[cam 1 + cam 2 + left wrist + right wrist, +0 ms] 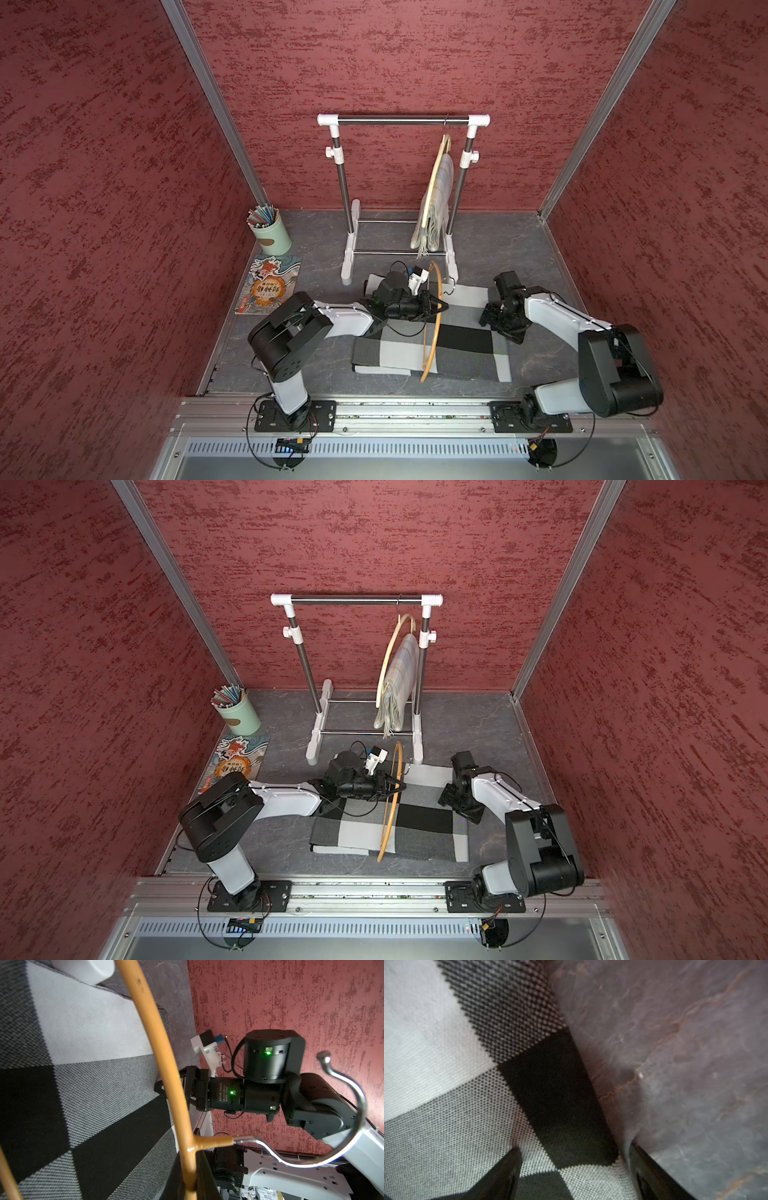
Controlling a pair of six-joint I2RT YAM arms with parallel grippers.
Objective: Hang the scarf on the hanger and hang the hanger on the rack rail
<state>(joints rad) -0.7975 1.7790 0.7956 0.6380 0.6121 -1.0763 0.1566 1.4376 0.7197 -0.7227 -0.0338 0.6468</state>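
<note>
Both top views show the checked scarf (432, 336) lying flat on the tabletop (291, 365), spread across the middle toward the right edge, its black, grey and white squares facing up. A wooden hanger (434, 324) stands on edge across it, the hoop running from the near side of the scarf toward the rack. The left gripper (436, 305) has its jaws pressed together on the hanger's rim; the left wrist view shows the wood passing right by the jaws, with the metal hook (342, 1126) jutting out beside it. The right gripper (575, 1169) is down at the scarf's right edge — jaws spread, one finger (506, 1169) over the fabric, the other finger (652, 1169) over the bare grey surface.

Behind the scarf, at the far edge, a white clothes rack (403, 120) carries a second hanger (395, 654) with a pale plaid scarf (399, 679) draped on it. Near the far left corner sit a green cup of pencils (270, 232) and — just in front of it — an illustrated book (270, 286).
</note>
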